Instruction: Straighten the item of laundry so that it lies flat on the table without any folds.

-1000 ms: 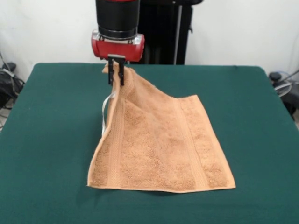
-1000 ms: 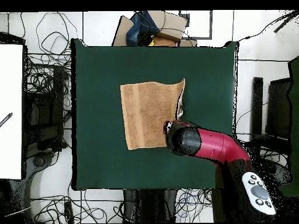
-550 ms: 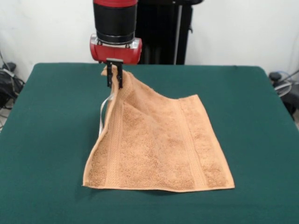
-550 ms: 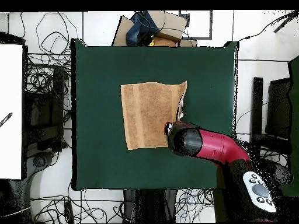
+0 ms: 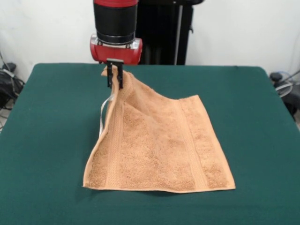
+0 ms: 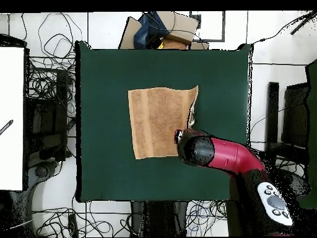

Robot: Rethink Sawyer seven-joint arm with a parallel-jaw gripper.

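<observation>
Table (image 5: 262,122): rectangular, dark green felt-like top; edges visible on all sides in the overhead view (image 6: 99,155); surface far wider than its load. Lying on it: one light orange-tan terry towel (image 5: 159,150), two woven band stripes; near edge and right side rest flat on the felt; far left corner raised off the surface; placed roughly mid-table (image 6: 155,121).

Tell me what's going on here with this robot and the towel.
The red and black robot arm has its pincer shut on one far corner of the orange-tan towel, holding that corner up off the green table. The rest of the towel slopes down from the raised corner and lies spread on the table, so it is not yet fully flat. A white tag or loop hangs under the lifted edge.
</observation>
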